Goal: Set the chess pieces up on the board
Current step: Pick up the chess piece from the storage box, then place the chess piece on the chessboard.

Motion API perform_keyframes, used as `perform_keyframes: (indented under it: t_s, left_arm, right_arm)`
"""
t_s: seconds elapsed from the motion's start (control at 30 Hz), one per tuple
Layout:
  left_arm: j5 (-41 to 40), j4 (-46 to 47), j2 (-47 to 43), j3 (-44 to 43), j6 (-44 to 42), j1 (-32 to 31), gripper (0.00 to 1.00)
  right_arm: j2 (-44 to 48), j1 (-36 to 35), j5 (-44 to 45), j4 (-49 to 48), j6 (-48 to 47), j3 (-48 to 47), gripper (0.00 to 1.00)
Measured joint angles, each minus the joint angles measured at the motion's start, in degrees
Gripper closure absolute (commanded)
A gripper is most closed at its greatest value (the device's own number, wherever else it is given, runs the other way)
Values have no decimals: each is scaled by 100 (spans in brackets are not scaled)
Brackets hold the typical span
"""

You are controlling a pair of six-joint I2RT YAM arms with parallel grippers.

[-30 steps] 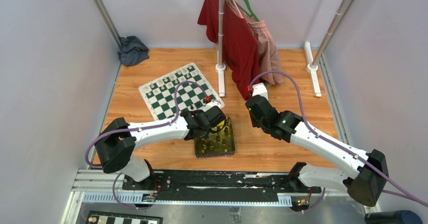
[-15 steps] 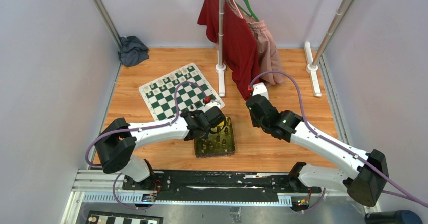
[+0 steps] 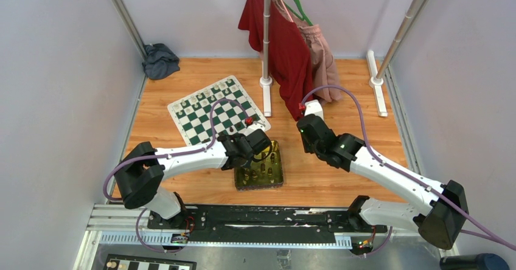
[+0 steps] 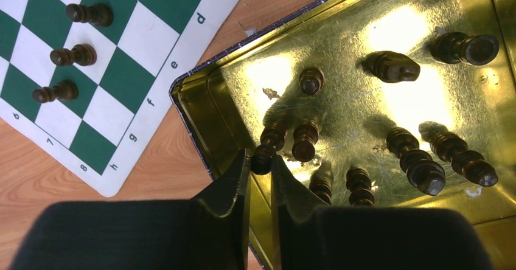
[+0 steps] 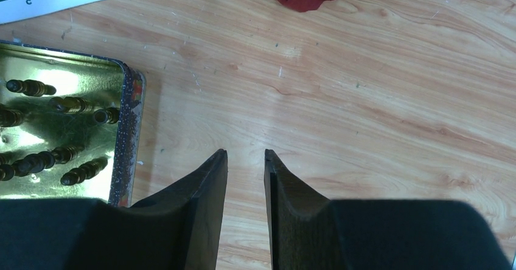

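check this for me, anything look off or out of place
Nothing looks damaged, but the board lies turned at an angle, and most of the dark chess pieces stand upright, loose in the gold tin, rather than on the board. A crumpled grey cloth sits in the far left corner.

place: robot lab test cell
walls: plain grey panels [image 3: 55, 100] boxing in a wooden tabletop [image 3: 316, 182]
mount: two arms [image 3: 188, 155] bolted to a black rail [image 3: 261, 218]
props: garment stand [image 3: 266, 39], red shirt [image 3: 283, 51] hung up, loose purple cable [image 3: 341, 90]
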State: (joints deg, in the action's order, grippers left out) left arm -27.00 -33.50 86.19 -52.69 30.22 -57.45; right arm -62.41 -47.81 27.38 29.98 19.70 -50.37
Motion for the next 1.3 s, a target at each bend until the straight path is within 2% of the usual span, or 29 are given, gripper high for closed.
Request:
perform_keyframes:
  t_s: [0.23,0.53,0.97,1.3]
  left_arm:
    - [7,-2,0,0,7,0,100]
    - [15,-184,-26,-96,39,0,100]
    - [11,-656,-546,-734,42,0,100]
    - [-619,-1047,-520,-1456,-175,144,100]
  right_arm:
    - [2,2,-20,0,0,46,67]
    - [136,26,-31,0,0,61,67]
    - [195,28,-42,0,0,61,67]
    - [79,37,-39,9,-116,-44,67]
